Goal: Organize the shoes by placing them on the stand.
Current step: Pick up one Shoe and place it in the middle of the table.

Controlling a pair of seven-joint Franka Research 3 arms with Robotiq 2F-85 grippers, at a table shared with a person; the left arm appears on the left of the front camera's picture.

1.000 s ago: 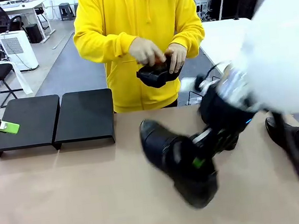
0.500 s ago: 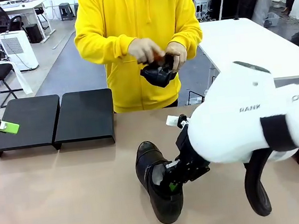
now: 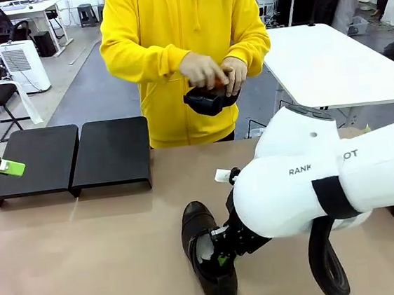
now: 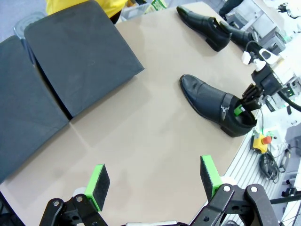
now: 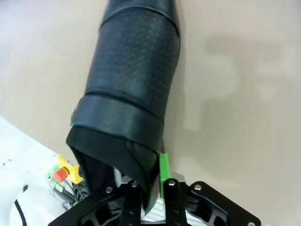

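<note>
Right pincer [image 3: 221, 257] astride shoe [image 3: 196, 223] collar

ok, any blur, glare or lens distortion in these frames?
Front view: sharp; right arm bright, its lettering legible. Left wrist view: wide-angle bowing along the stand, mild sheen on the shoe. Right wrist view: leather grain crisp mid-frame, softer toward the top; faint shadows on the table.

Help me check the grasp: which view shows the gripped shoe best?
The left wrist view: the whole black dress shoe shows side-on, the right tool at its heel. The front view has the white arm covering part of it; the right wrist view is close on its heel end.
</note>
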